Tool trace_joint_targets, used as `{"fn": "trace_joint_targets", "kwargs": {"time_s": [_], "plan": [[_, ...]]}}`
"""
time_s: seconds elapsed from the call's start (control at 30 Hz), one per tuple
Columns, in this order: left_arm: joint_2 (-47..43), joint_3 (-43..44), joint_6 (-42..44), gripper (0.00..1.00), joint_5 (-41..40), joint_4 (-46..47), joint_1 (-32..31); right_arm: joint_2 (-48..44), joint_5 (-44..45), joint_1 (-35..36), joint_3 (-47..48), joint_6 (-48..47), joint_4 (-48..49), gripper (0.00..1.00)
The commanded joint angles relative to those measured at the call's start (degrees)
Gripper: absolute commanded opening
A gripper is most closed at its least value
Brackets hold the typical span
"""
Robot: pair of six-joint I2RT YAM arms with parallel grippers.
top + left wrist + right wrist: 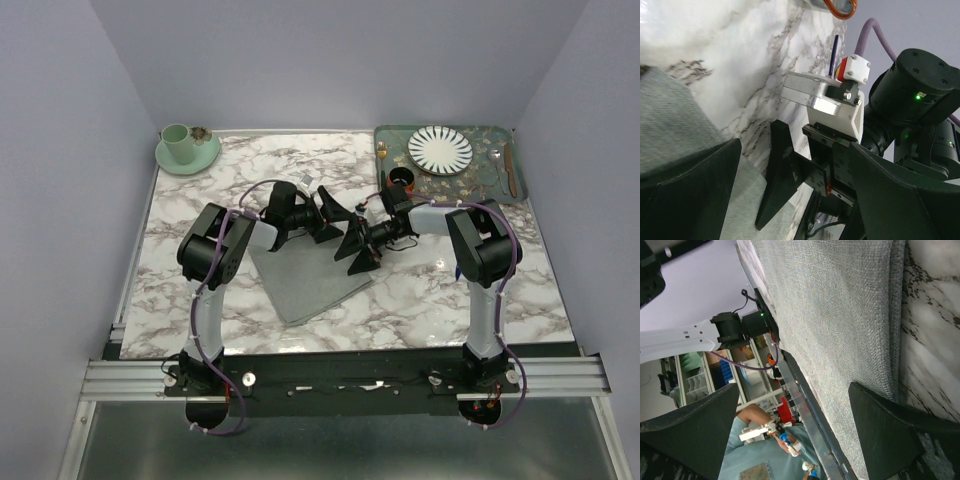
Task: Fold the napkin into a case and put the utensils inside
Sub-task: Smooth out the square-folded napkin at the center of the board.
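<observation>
The grey napkin (pixel 300 280) lies folded flat on the marble table, mid-front; it also shows in the left wrist view (pixel 670 125) and the right wrist view (pixel 840 315). My left gripper (pixel 330 215) (pixel 795 150) is open and empty over the napkin's far corner. My right gripper (pixel 362 248) (pixel 795 390) is open and empty, with one finger (pixel 880 430) low at the napkin's right edge. A utensil with a dark blue handle (pixel 381 180) (pixel 834 52) lies at the tray's left edge. A spoon (pixel 497 158) lies on the tray's right side.
A green patterned tray (pixel 470 188) at the back right holds a striped plate (pixel 440 150), a small orange-rimmed cup (pixel 402 180) and a brown knife (pixel 511 170). A green cup on a saucer (pixel 182 148) stands at the back left. Walls close in three sides.
</observation>
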Motion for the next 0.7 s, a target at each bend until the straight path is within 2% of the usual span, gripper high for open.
{"fn": "trace_joint_targets", "kwargs": {"time_s": [0.0,0.23,0.37,0.57,0.67], "plan": [[2.9,-0.4,-3.4,0.99,-4.9,2.8,-0.8,3.1,5.3,-0.1,-1.9,-1.4,-5.0,1.0],[7.8,3.0,-3.7,0.99,-7.4,2.5,2.2,2.8,5.8,-0.1,-3.0,-1.6,-5.0,1.0],[10.0,5.7,-4.3,0.99,-6.6,2.5,3.7,3.0,6.5,-0.1,-3.2,-1.7,-5.0,1.0],[11.3,9.5,-1.2,0.99,-5.8,-1.2,5.8,3.0,7.7,-0.1,-3.3,-1.8,-5.2,1.0],[10.5,11.7,1.1,0.99,-2.9,-2.6,6.7,2.9,7.5,-0.1,-2.9,-2.0,-5.3,1.0]]}}
